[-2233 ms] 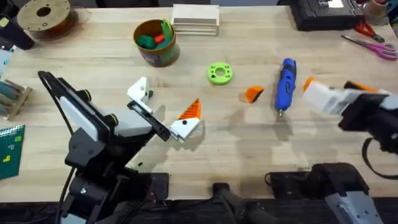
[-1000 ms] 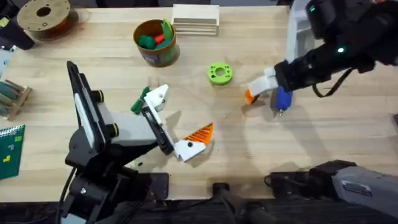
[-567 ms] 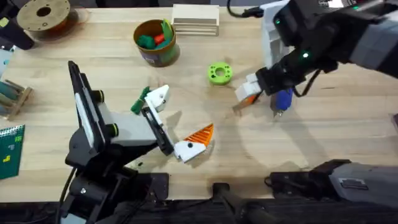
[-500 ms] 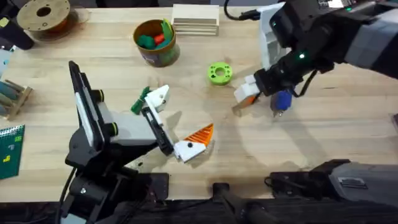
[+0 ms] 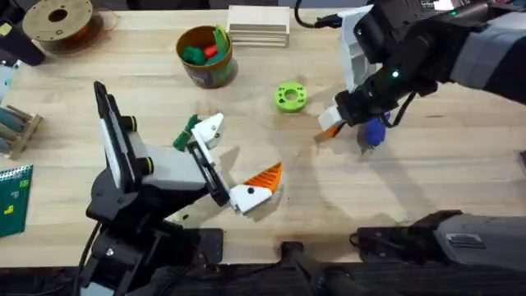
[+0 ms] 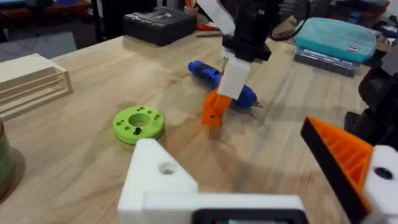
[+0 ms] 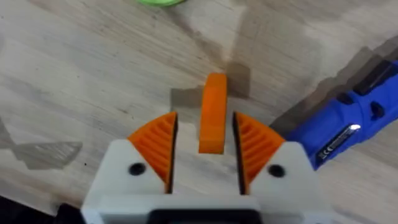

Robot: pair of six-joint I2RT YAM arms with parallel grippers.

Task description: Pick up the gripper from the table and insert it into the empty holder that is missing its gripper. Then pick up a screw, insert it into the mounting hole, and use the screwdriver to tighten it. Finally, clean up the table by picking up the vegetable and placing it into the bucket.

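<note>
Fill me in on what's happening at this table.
The right gripper is down over the orange gripper piece, its open pads on either side of it, not yet closed, beside the blue screwdriver. The left gripper sits open with one orange pad; its other white holder is bare. A green vegetable lies beside that holder. The bucket stands farther back.

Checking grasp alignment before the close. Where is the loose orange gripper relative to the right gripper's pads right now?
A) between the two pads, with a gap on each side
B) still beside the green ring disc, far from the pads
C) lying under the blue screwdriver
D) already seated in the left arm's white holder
A: in the right wrist view the orange gripper stands between the right gripper's ribbed pads, with gaps both sides.
</note>
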